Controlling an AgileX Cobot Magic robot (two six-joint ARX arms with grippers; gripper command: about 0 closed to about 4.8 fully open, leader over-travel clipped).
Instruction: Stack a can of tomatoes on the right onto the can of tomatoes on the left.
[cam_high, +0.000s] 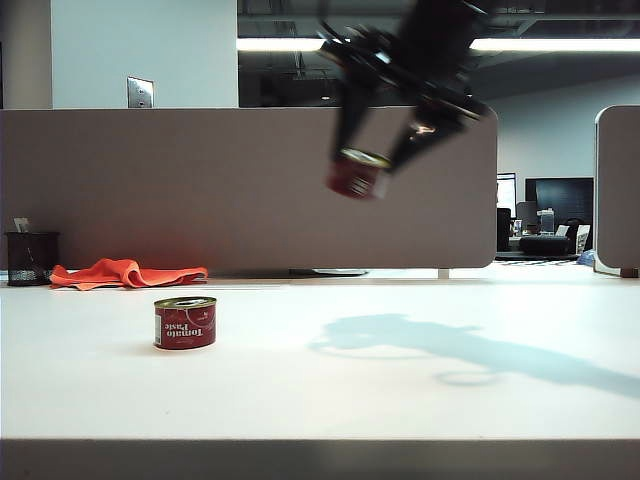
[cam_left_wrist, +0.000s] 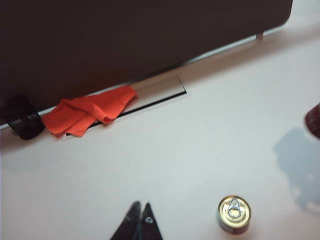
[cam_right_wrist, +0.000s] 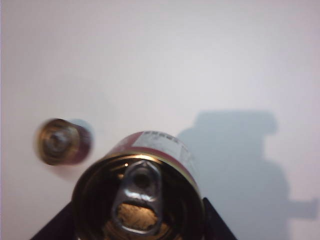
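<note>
Two tomato cans. One can (cam_high: 185, 322) stands upright on the white table (cam_high: 400, 400), left of centre. Second can (cam_high: 357, 173) held high in the air, clamped in the right gripper (cam_high: 385, 165). Left gripper (cam_left_wrist: 139, 220) fingers together, high above the table.

The right gripper (cam_right_wrist: 135, 232) holds a tomato can (cam_right_wrist: 142, 190) between its dark fingers (cam_right_wrist: 217, 225), high over the white table (cam_right_wrist: 200, 60). Another can (cam_right_wrist: 62, 141) stands blurry on the table below.
</note>
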